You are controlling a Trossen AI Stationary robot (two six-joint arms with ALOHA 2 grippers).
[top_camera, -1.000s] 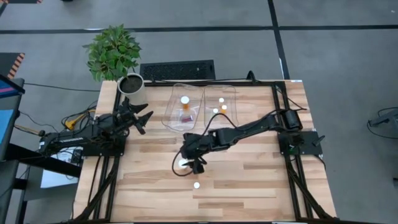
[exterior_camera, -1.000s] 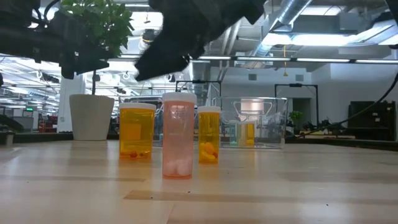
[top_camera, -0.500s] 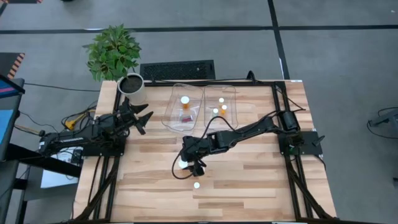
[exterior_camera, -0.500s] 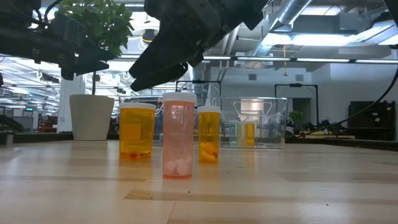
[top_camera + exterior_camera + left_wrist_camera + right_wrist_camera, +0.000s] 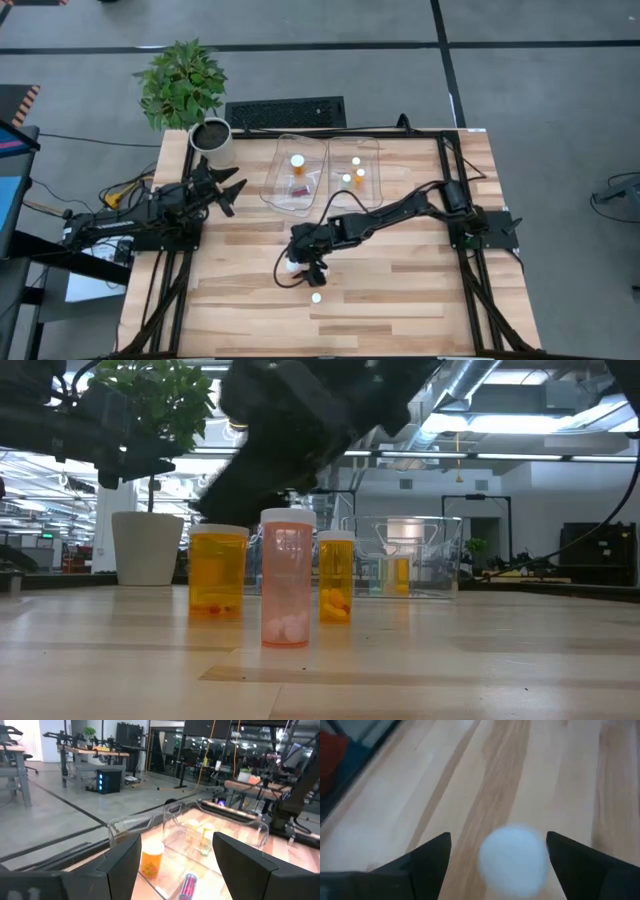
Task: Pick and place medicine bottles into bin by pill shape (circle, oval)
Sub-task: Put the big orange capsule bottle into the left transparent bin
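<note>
No readable text anywhere

Checked every view; the bottles (image 5: 287, 576) show no legible labels, and no brands, numbers or signs elsewhere.

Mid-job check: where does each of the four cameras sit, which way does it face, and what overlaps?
High: overhead, straight down on table; both arms show, right gripper over a bottle.
Low: table height, level across at three bottles; right arm above.
Left wrist: faces the bins past its open fingers.
Right wrist: looks down at a white cap between open fingers.
Shared: high and left wrist both show the bins.
</note>
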